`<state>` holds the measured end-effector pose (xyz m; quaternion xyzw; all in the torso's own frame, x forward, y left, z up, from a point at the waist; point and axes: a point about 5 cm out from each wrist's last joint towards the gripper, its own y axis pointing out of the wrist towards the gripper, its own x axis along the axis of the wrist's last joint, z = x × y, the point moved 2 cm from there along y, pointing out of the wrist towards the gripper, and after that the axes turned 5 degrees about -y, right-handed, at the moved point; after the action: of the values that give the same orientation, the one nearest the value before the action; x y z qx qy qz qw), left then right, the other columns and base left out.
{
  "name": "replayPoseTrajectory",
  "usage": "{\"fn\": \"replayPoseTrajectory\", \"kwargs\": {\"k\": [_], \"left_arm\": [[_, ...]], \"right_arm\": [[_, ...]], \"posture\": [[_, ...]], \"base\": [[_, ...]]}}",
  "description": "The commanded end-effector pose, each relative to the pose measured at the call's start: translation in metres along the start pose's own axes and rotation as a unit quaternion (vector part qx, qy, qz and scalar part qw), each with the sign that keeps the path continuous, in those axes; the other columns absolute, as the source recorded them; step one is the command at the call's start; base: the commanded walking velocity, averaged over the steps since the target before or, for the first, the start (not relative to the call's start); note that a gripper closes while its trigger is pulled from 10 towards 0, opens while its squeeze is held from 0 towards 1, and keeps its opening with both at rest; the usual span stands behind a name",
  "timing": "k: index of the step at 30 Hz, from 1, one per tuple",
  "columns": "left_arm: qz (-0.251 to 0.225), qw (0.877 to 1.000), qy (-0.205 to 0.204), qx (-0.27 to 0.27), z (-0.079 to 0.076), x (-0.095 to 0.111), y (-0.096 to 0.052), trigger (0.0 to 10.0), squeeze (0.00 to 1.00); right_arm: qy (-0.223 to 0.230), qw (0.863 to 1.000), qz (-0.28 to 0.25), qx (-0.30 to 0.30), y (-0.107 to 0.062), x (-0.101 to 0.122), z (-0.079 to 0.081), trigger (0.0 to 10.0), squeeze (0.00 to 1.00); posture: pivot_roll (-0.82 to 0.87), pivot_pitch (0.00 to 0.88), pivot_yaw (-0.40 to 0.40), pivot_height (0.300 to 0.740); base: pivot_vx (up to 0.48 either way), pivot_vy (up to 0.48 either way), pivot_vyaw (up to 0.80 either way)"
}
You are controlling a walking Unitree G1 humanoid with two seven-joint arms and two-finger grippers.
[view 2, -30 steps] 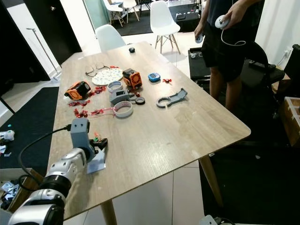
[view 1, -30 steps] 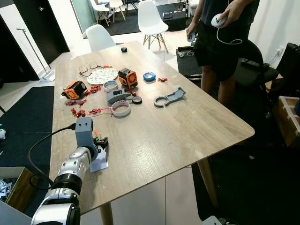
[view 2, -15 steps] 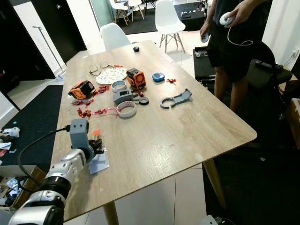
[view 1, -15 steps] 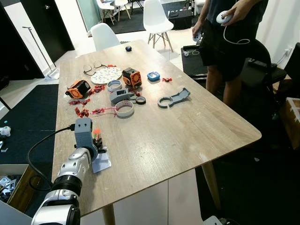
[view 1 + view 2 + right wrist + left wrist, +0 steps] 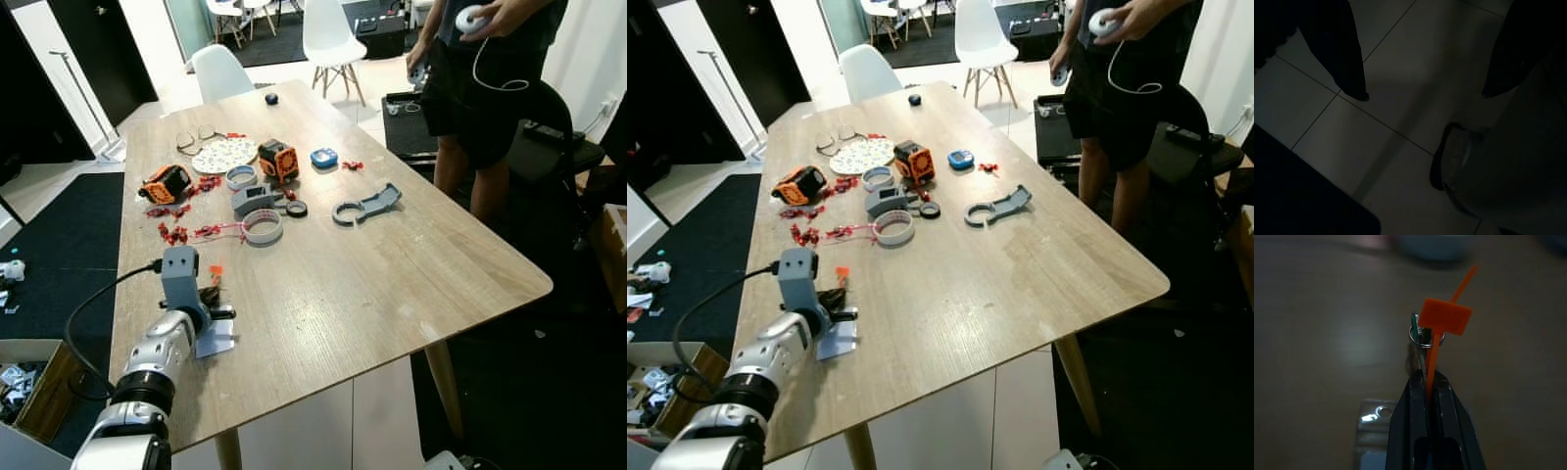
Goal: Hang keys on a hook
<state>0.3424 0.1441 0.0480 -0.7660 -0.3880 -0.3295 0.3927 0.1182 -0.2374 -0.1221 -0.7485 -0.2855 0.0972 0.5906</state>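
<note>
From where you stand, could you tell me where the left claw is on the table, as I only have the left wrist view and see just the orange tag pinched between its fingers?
Observer: The left claw is over the near left part of the wooden table, just above a small clear packet.
Operator: Thank you. Is there anything farther along the table?
Observer: Yes, a white tape roll lies beyond it, with red wrapped candies beside that.
Operator: And is the right claw busy?
Observer: No, the right claw hangs open over the tiled floor.
Operator: Is anyone nearby?
Observer: A person stands at the far right side of the table, holding controllers.
</note>
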Motion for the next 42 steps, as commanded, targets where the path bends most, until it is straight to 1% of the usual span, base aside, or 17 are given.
{"fn": "replayPoseTrajectory", "kwargs": {"k": [1, 3, 5, 6, 9, 11, 15, 17, 21, 25, 28, 30, 31, 34, 35, 37, 42], "left_arm": [[0.008, 1.0, -0.013, -0.025, -0.004, -0.009, -0.002, 10.0, 0.0], [-0.008, 0.999, -0.01, -0.049, -0.011, -0.004, -0.002, 10.0, 0.0], [-0.036, 0.993, -0.009, -0.111, -0.026, 0.008, -0.005, 10.0, 0.0], [-0.036, 0.993, -0.009, -0.111, -0.026, 0.008, -0.005, 10.0, 0.0], [-0.071, 0.981, -0.016, -0.178, -0.043, 0.024, -0.013, 10.0, 0.0], [-0.081, 0.978, -0.02, -0.189, -0.046, 0.028, -0.015, 10.0, 0.0], [-0.123, 0.961, -0.052, -0.242, -0.059, 0.044, -0.023, 10.0, 0.0], [-0.13, 0.957, -0.058, -0.251, -0.061, 0.047, -0.025, 10.0, 0.0], [-0.171, 0.937, -0.092, -0.292, -0.074, 0.062, -0.035, 10.0, 0.0], [-0.194, 0.933, -0.103, -0.284, -0.077, 0.075, -0.035, 10.0, 0.0], [-0.214, 0.926, -0.135, -0.28, -0.077, 0.085, -0.035, 10.0, 0.0], [-0.23, 0.906, -0.157, -0.32, -0.085, 0.093, -0.043, 10.0, 0.0], [-0.23, 0.906, -0.157, -0.32, -0.085, 0.093, -0.043, 10.0, 0.0], [-0.262, 0.866, -0.198, -0.378, -0.095, 0.112, -0.059, 10.0, 0.0], [-0.262, 0.866, -0.198, -0.378, -0.095, 0.112, -0.059, 10.0, 0.0], [-0.276, 0.852, -0.213, -0.391, -0.098, 0.123, -0.066, 10.0, 0.0], [-0.285, 0.845, -0.218, -0.396, -0.101, 0.131, -0.069, 10.0, 0.0]], "right_arm": [[0.003, 1.0, -0.004, 0.006, 0.0, 0.003, 0.005, 10.0, 0.0], [0.003, 1.0, -0.005, 0.006, 0.0, 0.003, 0.005, 10.0, 0.0], [0.003, 1.0, -0.006, 0.006, 0.0, 0.004, 0.004, 10.0, 0.0], [0.003, 1.0, -0.006, 0.006, 0.0, 0.004, 0.004, 10.0, 0.0], [0.003, 1.0, -0.008, 0.006, 0.0, 0.005, 0.004, 10.0, 0.0], [0.003, 1.0, -0.008, 0.006, 0.001, 0.005, 0.004, 10.0, 0.0], [0.004, 1.0, -0.01, 0.007, 0.001, 0.007, 0.004, 10.0, 0.0], [0.004, 1.0, -0.01, 0.007, 0.001, 0.007, 0.004, 10.0, 0.0], [0.004, 1.0, -0.011, 0.008, 0.001, 0.008, 0.005, 10.0, 0.0], [0.002, 1.0, -0.011, 0.009, 0.001, 0.008, 0.005, 10.0, 0.0], [0.001, 1.0, -0.011, 0.009, 0.001, 0.008, 0.005, 10.0, 0.0], [0.0, 1.0, -0.011, 0.009, 0.001, 0.009, 0.004, 10.0, 0.0], [0.0, 1.0, -0.011, 0.009, 0.001, 0.009, 0.004, 10.0, 0.0], [0.0, 1.0, -0.013, 0.009, 0.001, 0.01, 0.004, 10.0, 0.0], [0.0, 1.0, -0.013, 0.009, 0.001, 0.01, 0.004, 10.0, 0.0], [-0.001, 1.0, -0.014, 0.009, 0.001, 0.011, 0.004, 10.0, 0.0], [-0.002, 1.0, -0.015, 0.01, 0.001, 0.012, 0.004, 10.0, 0.0]], "posture": [[-0.13, 0.059, 0.111, 0.74], [-0.13, 0.059, 0.111, 0.74], [-0.13, 0.057, 0.109, 0.74], [-0.13, 0.057, 0.109, 0.74], [-0.12, 0.055, 0.109, 0.74], [-0.12, 0.055, 0.109, 0.74], [-0.12, 0.054, 0.11, 0.74], [-0.12, 0.054, 0.11, 0.74], [-0.12, 0.052, 0.108, 0.74], [-0.12, 0.052, 0.108, 0.74], [-0.12, 0.046, 0.104, 0.74], [-0.12, 0.046, 0.104, 0.74], [-0.12, 0.046, 0.104, 0.74], [-0.12, 0.046, 0.104, 0.74], [-0.12, 0.046, 0.104, 0.74], [-0.12, 0.038, 0.102, 0.74], [-0.12, 0.038, 0.102, 0.74]], "base": [[0.0, 0.0, 0.0], [0.0, 0.0, 0.0], [0.0, 0.0, 0.0], [0.0, 0.0, 0.0], [0.0, 0.0, 0.0], [0.0, 0.0, 0.0], [0.0, 0.0, 0.0], [0.0, 0.0, 0.0], [0.0, 0.0, 0.0], [0.0, 0.0, 0.0], [0.0, 0.0, 0.0], [0.0, 0.0, 0.0], [0.0, 0.0, 0.0], [0.0, 0.0, 0.0], [0.0, 0.0, 0.0], [0.0, 0.0, 0.0], [0.0, 0.0, 0.0]]}}
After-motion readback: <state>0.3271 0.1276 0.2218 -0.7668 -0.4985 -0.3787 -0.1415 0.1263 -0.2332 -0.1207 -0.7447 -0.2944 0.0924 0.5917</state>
